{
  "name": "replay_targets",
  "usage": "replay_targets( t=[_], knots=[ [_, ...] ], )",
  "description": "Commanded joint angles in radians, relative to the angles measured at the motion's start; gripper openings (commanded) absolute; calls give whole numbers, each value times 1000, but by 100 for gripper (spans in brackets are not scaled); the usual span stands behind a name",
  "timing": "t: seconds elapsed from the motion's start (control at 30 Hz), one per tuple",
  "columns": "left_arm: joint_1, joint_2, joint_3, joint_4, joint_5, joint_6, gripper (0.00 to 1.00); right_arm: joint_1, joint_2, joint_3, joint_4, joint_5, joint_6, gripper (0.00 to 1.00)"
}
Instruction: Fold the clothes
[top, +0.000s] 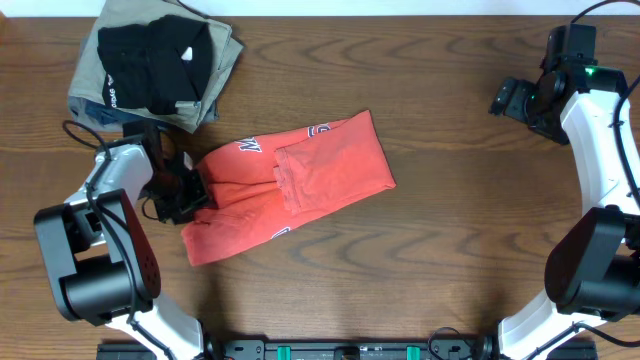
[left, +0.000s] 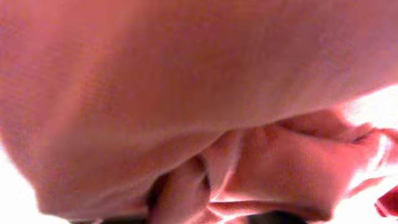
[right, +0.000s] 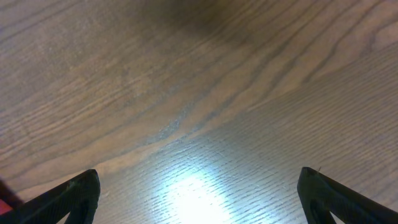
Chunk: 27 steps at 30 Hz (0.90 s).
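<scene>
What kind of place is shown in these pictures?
Probably a robot bench for laundry folding: a left arm and a right arm stand at a wooden table, a red-orange T-shirt lies partly folded on it, and a folded black garment rests on a khaki garment in a corner.

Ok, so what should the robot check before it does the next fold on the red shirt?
1. The left gripper is at the left end of the T-shirt: ok.
2. The left gripper has really pinched cloth: cannot tell. Its wrist view shows only red fabric up close, no fingers.
3. The right gripper is open and off the shirt: ok. It hangs over bare table at the far right.
4. The shirt is apart from the black garment and the khaki garment: ok.
5. The shirt lies smooth: not ok. It is bunched near the left gripper.
</scene>
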Motion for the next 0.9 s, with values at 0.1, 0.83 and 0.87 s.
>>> replay_targets(
  t=[0.1, 0.83, 0.87],
  knots=[
    [-11, 82, -40, 33, 27, 16, 6, -3, 2, -3, -2, 10, 14, 99],
    [-208, -98, 462, -466, -244, -129, 6, -3, 2, -3, -2, 10, 14, 99],
    [-246, -99, 482, -486, -244, -128, 6, -3, 2, -3, -2, 10, 14, 99]
  ],
)
